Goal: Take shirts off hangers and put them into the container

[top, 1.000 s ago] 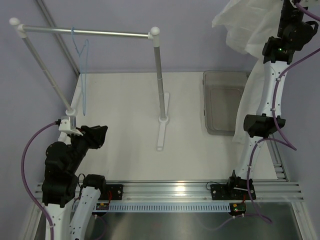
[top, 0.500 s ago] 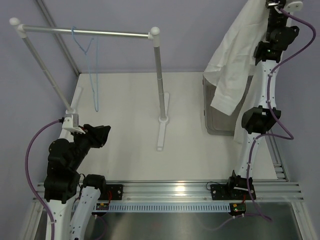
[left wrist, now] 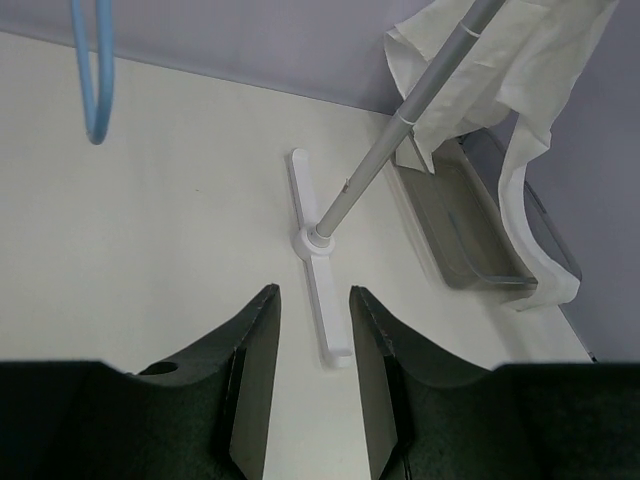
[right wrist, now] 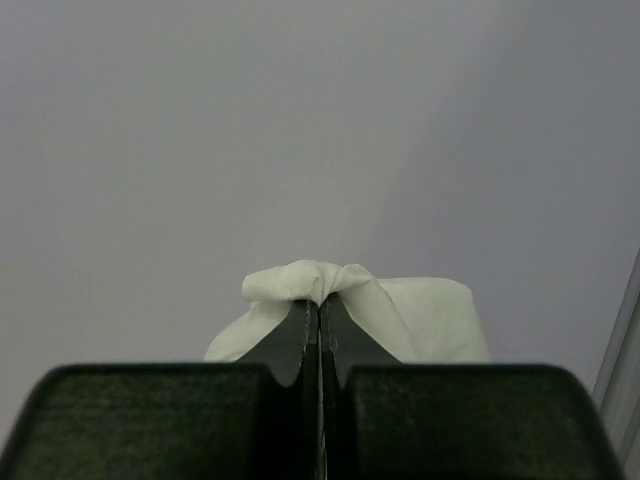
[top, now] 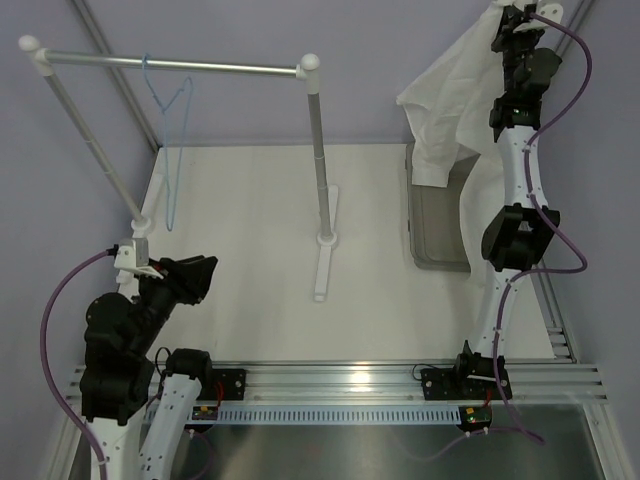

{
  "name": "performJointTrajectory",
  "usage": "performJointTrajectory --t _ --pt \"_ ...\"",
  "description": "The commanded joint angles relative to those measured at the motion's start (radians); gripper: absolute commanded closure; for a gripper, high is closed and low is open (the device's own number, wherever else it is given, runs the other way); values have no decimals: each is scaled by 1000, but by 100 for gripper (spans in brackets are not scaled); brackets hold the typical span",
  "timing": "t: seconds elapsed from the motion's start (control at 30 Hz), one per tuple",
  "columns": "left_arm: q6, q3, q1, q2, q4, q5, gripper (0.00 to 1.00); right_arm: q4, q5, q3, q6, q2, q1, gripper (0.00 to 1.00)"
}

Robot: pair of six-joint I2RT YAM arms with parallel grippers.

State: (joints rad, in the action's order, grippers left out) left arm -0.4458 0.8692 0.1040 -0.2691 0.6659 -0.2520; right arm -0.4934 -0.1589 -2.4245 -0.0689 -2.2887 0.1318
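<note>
High at the back right, the white shirt (top: pixel 445 110) hangs from my right gripper (top: pixel 500 15), which is shut on a bunched fold of it (right wrist: pixel 420 315). Its lower cloth drapes over the far end of the translucent grey container (top: pixel 412 215) and down its right side. The bare light-blue hanger (top: pixel 170 130) dangles from the silver rail at the left. My left gripper (top: pixel 200 272) is well above the table at the near left, open with nothing between its fingers (left wrist: pixel 313 292). The left wrist view looks across the table to the hanger's lower loop (left wrist: pixel 93 90), the shirt (left wrist: pixel 520 60) and the container (left wrist: pixel 470 240).
The silver rail with white knobs (top: pixel 175 66) spans the back left. Its right post (top: pixel 320 160) stands mid-table on a white foot (top: pixel 322 262), between my left gripper and the container. Purple walls close the back and both sides.
The right arm has moved down and carried the shirt lower, so it now hangs stretched over the container's far end. The hanger has swung on the rail. The left arm has shifted slightly.
</note>
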Motion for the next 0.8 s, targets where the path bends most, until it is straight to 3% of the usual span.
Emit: performJointTrajectory --t 0.0,0.43,0.63,0.77 --pt "-8 59 2 31 17 -40 62 -4 -28 62 12 251 -66 100" --pt "10 287 2 87 238 -29 61 -46 154 687 -28 713 -72 100" --pt "1 307 0 73 261 -64 61 -106 223 879 -65 752 -47 100" --pt "-1 304 -3 65 256 -66 61 -120 274 871 -63 741 -32 100"
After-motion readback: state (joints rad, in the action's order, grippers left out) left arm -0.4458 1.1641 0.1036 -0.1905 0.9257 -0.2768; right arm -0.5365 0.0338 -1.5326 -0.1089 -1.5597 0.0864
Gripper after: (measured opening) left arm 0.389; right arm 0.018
